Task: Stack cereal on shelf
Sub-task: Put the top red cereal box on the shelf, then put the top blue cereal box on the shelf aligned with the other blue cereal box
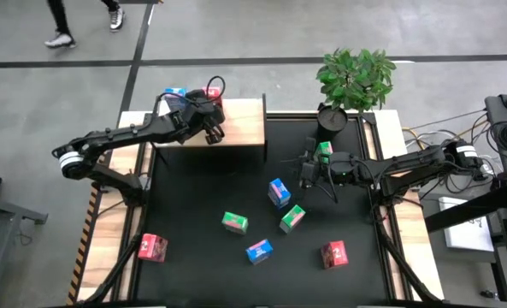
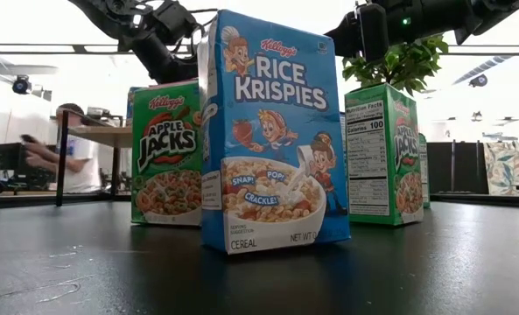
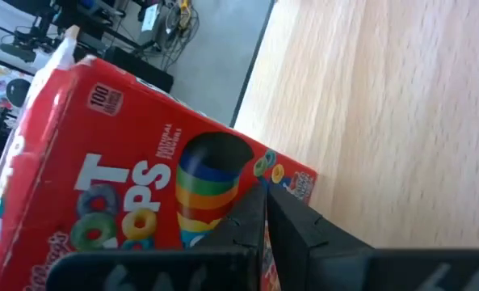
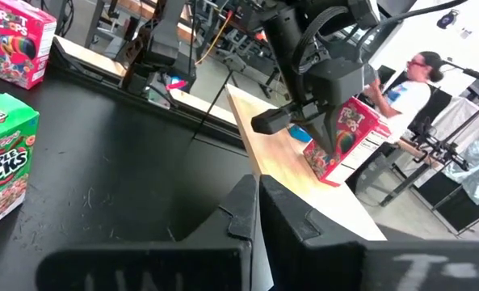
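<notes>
Left hand [image 3: 259, 212] shut beside red "Froot Loops" box [image 3: 142, 186] on shelf [image 3: 384, 105]

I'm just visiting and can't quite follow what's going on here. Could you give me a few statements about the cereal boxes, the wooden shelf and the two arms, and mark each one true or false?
1. A red Froot Loops box stands on the shelf. True.
2. The left gripper is over the shelf, next to that red box. True.
3. The right gripper is spread wide open. False: its fingers are shut, and it hangs above the black mat holding nothing.
4. All the boxes are already on the shelf. False: several lie on the mat, including a blue Rice Krispies box and two green Apple Jacks boxes.
5. A potted plant stands at the far edge of the table. True.
</notes>
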Robot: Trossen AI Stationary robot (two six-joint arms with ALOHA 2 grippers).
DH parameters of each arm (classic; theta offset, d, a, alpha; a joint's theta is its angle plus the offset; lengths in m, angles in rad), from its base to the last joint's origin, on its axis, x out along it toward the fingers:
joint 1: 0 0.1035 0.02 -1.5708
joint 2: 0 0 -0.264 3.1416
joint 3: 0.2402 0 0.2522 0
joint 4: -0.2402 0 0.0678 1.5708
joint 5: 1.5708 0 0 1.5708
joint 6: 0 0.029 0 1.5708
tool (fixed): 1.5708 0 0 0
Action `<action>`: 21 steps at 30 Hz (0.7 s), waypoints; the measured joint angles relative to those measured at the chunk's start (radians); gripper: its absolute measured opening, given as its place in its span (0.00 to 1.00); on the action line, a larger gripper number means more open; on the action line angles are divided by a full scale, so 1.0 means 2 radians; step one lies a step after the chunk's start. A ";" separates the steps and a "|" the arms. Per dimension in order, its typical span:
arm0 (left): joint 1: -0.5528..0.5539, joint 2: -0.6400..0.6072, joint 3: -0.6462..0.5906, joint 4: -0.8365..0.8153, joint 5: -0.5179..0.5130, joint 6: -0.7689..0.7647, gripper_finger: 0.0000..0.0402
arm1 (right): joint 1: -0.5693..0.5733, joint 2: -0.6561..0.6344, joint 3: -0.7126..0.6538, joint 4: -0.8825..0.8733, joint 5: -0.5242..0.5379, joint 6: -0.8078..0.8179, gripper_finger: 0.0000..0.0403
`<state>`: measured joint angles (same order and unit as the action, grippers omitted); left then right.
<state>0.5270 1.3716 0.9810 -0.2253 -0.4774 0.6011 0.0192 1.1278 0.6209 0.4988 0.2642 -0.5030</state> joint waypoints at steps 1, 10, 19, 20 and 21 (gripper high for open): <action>0.000 0.000 0.000 0.000 0.000 0.000 0.00 | 0.000 0.000 0.000 0.000 0.000 0.000 0.02; 0.004 0.000 0.000 0.001 0.000 -0.006 0.00 | 0.000 0.000 0.000 0.000 0.000 -0.003 0.02; -0.067 -0.074 0.000 -0.020 -0.002 -0.069 0.00 | 0.000 0.000 0.000 0.003 0.000 0.003 0.02; -0.083 -0.088 0.000 -0.026 -0.002 -0.084 0.00 | 0.000 0.000 0.000 0.003 0.000 0.006 0.02; -0.102 -0.103 0.000 -0.032 -0.001 -0.099 0.00 | 0.000 0.000 0.000 0.003 0.000 0.011 0.02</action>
<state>0.3231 1.1646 0.9810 -0.2891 -0.4800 0.4035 0.0193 1.1275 0.6209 0.5043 0.2642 -0.4814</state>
